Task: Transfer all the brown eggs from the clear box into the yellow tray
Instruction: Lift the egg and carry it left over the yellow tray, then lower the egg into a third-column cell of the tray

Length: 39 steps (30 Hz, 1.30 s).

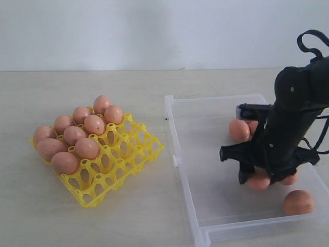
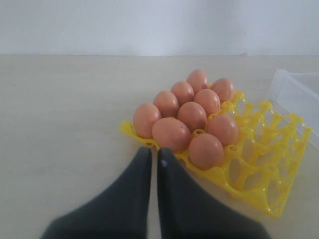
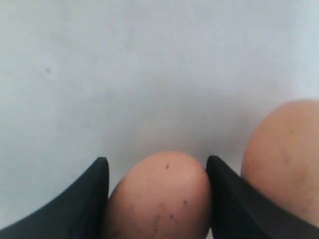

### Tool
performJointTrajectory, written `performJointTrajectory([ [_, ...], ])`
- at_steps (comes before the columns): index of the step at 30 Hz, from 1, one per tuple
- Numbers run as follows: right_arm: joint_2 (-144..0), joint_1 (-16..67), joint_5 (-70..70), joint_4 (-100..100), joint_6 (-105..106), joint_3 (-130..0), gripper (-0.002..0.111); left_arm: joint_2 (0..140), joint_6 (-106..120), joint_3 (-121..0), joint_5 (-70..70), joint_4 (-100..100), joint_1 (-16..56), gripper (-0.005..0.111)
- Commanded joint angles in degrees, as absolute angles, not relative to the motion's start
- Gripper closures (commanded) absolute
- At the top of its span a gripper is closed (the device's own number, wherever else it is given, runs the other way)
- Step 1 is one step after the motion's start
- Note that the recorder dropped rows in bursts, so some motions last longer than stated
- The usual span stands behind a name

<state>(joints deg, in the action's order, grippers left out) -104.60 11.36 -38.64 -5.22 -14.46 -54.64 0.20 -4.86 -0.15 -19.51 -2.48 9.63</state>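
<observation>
Brown eggs [image 1: 87, 148] in yellow tray [image 1: 91, 199]; beige tabletop [image 1: 77, 226], wall [image 1: 154, 31] probably white.

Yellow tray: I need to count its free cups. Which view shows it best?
The exterior view: the tray lies whole, seen from above, free cups unblocked. In the left wrist view the tray is whole too, but seen lower. The right wrist view shows none.

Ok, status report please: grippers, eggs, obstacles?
Left gripper shut, near yellow tray. Right gripper closed on brown egg in clear box. Neighbour egg close beside.

egg [image 1: 258, 183] half hidden between jaws, box [image 1: 177, 154] cropped
</observation>
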Motion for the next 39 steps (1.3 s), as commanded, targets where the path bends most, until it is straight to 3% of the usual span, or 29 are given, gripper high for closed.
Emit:
performJointTrajectory([
  [1, -99.1, 12.2, -29.1, -5.0, -12.1, -54.3, 0.108, 0.0, -4.9, 0.0, -19.3, -2.3, 9.9, 0.103],
  [14, -95.5, 26.2, -12.6, -4.7, -2.2, -54.3, 0.108, 0.0, -4.9, 0.0, -19.3, -2.3, 9.9, 0.103],
  [25, -97.1, 41.0, 27.2, -6.8, -0.7, -54.3, 0.108, 0.0, -4.9, 0.0, -19.3, -2.3, 9.9, 0.103],
  [31, -107.5, 41.0, 41.4, -12.8, 1.2, -55.8, 0.108, 0.0, -4.9, 0.0, -19.3, -2.3, 9.9, 0.103],
  [34, -113.3, 40.5, 41.3, -13.0, -0.8, -59.2, 0.108, 0.0, -4.9, 0.0, -19.3, -2.3, 9.9, 0.103],
  [39, -117.3, 40.5, 27.7, 2.5, -16.1, -67.7, 0.108, 0.0, -4.9, 0.0, -19.3, -2.3, 9.9, 0.103],
])
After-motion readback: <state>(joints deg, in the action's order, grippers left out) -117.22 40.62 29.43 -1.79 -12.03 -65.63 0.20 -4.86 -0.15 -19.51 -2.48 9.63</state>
